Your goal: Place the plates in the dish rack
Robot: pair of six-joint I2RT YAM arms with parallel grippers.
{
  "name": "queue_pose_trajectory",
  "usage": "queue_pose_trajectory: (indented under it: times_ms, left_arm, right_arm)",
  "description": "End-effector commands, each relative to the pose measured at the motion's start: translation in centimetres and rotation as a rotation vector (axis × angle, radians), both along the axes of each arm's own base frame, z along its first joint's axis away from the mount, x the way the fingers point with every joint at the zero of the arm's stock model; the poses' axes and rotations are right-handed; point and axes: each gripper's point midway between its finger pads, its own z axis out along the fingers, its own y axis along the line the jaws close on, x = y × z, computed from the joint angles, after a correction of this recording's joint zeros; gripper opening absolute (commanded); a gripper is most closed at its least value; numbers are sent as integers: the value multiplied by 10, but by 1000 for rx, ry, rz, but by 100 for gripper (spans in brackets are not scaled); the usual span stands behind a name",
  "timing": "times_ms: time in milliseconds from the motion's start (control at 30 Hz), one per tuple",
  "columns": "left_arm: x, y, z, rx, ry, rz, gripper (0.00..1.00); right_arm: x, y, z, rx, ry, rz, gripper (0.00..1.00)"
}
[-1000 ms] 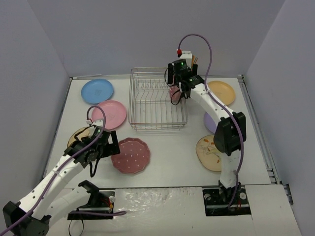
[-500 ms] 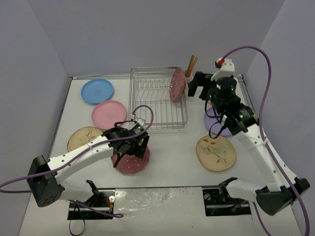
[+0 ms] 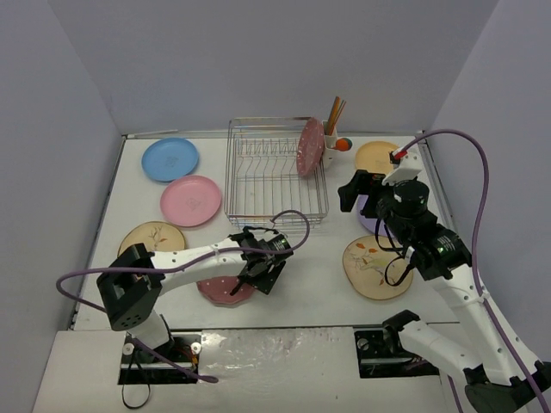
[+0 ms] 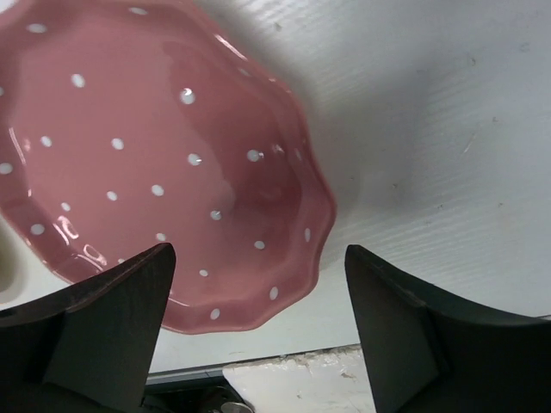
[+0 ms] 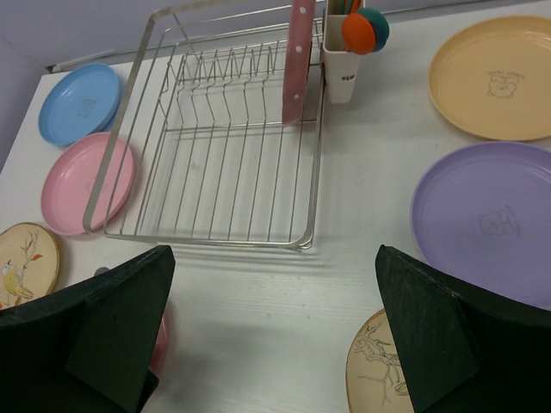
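Note:
The silver wire dish rack [image 3: 275,185] [image 5: 224,172] stands at the back middle. One dark-pink dotted plate [image 3: 309,148] [image 5: 299,60] stands upright in its right end. A second dotted plate [image 3: 222,290] [image 4: 155,155] lies flat near the front. My left gripper [image 3: 263,274] [image 4: 258,344] is open just over that plate's right rim, which shows between the fingers. My right gripper [image 3: 351,193] [image 5: 271,335] is open and empty, above the table right of the rack. Blue [image 3: 170,159], pink [image 3: 190,200], orange-yellow [image 3: 379,156], lavender [image 5: 491,228] and two beige plates [image 3: 151,237] [image 3: 377,268] lie flat.
A white utensil cup [image 5: 342,64] with utensils hangs on the rack's far right corner. Grey walls close the table on three sides. The arm bases [image 3: 164,348] sit at the near edge.
My right gripper let go of the dotted plate, which now stands in the rack, and drew back to the right. My left arm swung right, over the flat dotted plate's right rim.

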Motion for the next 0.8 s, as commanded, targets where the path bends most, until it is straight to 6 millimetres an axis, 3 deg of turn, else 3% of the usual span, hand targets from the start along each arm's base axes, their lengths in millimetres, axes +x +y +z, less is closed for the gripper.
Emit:
queue_pose_trajectory:
  times_ms: [0, 267, 667, 767]
  left_arm:
    - [-4, -25, -8, -24, 25, -72, 74]
    - [-18, -26, -35, -1, 81, -73, 61]
    - [-30, -10, -49, 28, 117, -64, 0]
    - [-30, -13, -40, 4, 113, -64, 0]
  right_arm:
    - [-5, -2, 4, 35, -26, -5, 100]
    - [-9, -3, -9, 24, -3, 1, 100]
    - [-24, 1, -30, 47, 34, 46, 100]
    - [-26, 2, -33, 51, 39, 50, 100]
